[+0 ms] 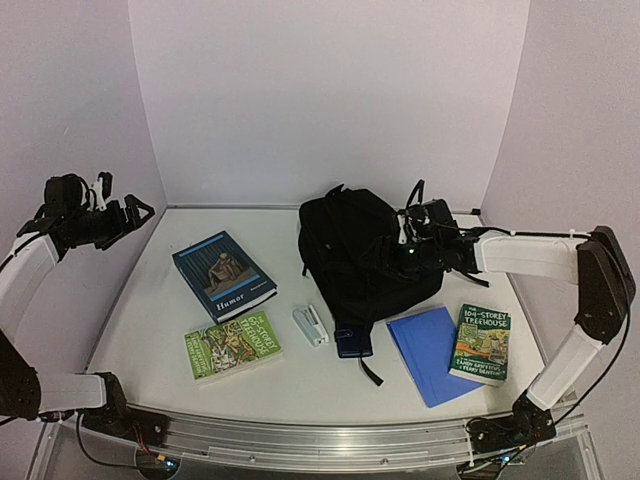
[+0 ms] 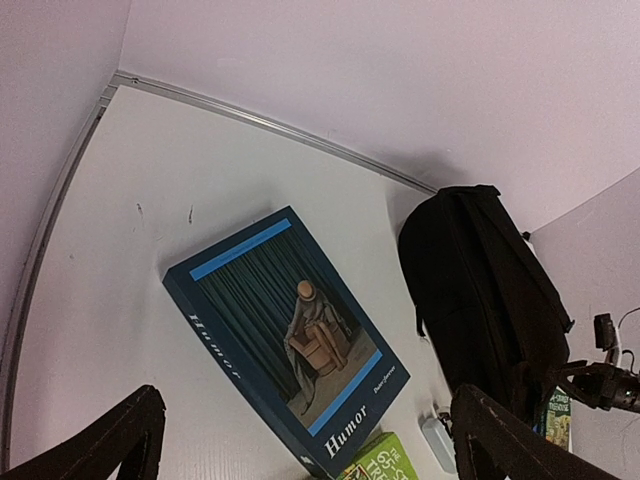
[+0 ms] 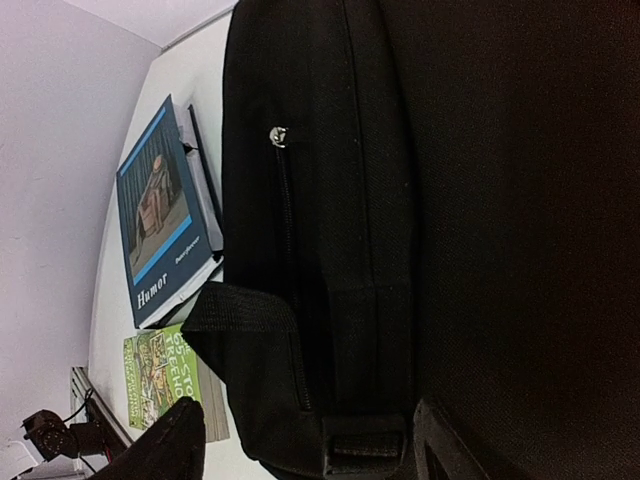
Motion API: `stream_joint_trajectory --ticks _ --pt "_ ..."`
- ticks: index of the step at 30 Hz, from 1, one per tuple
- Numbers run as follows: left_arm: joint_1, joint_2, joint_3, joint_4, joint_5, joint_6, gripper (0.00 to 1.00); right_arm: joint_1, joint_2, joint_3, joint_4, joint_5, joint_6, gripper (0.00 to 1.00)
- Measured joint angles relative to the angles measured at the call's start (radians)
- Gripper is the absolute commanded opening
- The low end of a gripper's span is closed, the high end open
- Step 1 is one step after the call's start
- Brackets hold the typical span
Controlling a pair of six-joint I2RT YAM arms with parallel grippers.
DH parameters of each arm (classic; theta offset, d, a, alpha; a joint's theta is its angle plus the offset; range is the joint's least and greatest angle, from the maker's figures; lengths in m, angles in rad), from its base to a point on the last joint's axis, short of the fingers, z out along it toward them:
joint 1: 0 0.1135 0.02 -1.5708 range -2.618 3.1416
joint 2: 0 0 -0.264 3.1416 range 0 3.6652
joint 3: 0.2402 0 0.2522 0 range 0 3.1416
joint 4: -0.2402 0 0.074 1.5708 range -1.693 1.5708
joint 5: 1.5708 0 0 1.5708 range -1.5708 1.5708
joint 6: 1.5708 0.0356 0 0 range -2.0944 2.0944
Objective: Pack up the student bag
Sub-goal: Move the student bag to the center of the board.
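The student bag (image 1: 350, 255), a large black backpack, lies at the middle back of the table. It also shows in the left wrist view (image 2: 480, 290) and fills the right wrist view (image 3: 470, 200), with a silver zip pull (image 3: 277, 135) on its side. My right gripper (image 1: 410, 248) is open right at the bag's right side, its jaws spread wide across the bag's fabric and a strap loop (image 3: 310, 455). I cannot tell if it touches. My left gripper (image 1: 122, 215) is open and empty, raised high at the far left, to the left of the blue book (image 2: 305, 455).
A blue "Humor" book (image 1: 224, 275) and a green book (image 1: 232, 345) lie left of the bag. In front lie a white stapler-like object (image 1: 310, 325), a dark blue object (image 1: 353, 343), a blue notebook (image 1: 430, 352) and a green "Treehouse" book (image 1: 481, 343).
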State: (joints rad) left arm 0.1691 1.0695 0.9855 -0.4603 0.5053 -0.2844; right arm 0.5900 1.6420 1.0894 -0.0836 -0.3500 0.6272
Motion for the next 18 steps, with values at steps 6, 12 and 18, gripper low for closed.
stream_joint_trajectory --ticks 6,12,18 --pt "0.000 0.000 0.000 0.000 0.000 0.000 1.00 0.006 0.045 -0.013 0.021 0.006 0.011 0.65" --pt "0.000 0.000 0.000 0.000 0.000 0.000 1.00 0.037 0.052 -0.027 0.037 0.036 0.020 0.62" --pt "0.000 0.000 0.000 0.000 0.000 0.000 1.00 0.062 0.078 -0.036 0.040 0.059 0.035 0.41"
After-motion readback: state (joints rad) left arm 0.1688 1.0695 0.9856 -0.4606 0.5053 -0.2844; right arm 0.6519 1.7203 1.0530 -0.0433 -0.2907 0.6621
